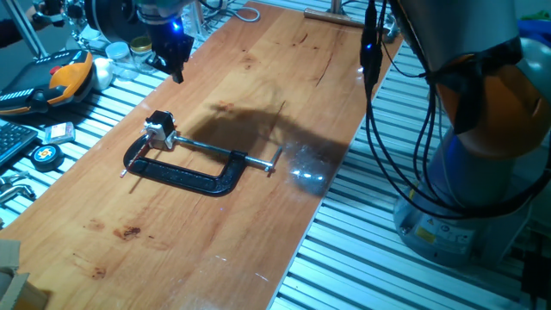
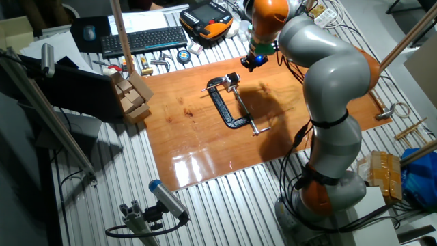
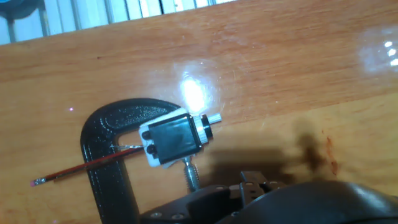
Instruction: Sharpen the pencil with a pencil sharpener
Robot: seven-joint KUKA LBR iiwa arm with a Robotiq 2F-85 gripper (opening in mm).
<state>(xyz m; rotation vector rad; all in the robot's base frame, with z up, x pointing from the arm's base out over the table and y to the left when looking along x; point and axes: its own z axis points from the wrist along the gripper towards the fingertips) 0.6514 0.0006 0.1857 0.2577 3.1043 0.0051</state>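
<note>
The pencil sharpener [image 3: 174,138], a small pale block with a dark top, is held in the mouth of a black C-clamp [image 3: 102,162] lying flat on the wooden board. The pencil [image 3: 81,168], a thin dark-red stick, lies across the clamp's frame with one end at the sharpener's left side. In one fixed view the sharpener [image 1: 160,129] sits at the clamp's [image 1: 185,172] left end. My gripper [image 1: 172,62] hangs above the board, behind the sharpener and apart from it, holding nothing. Its fingers are shut together.
The clamp's steel screw [image 1: 228,153] points right across the board [image 1: 258,241]. Left of the board lie a tape measure [image 1: 43,155] and an orange-black pendant [image 1: 65,77]. A keyboard [image 2: 143,39] and wooden blocks [image 2: 133,96] sit by the board's left side.
</note>
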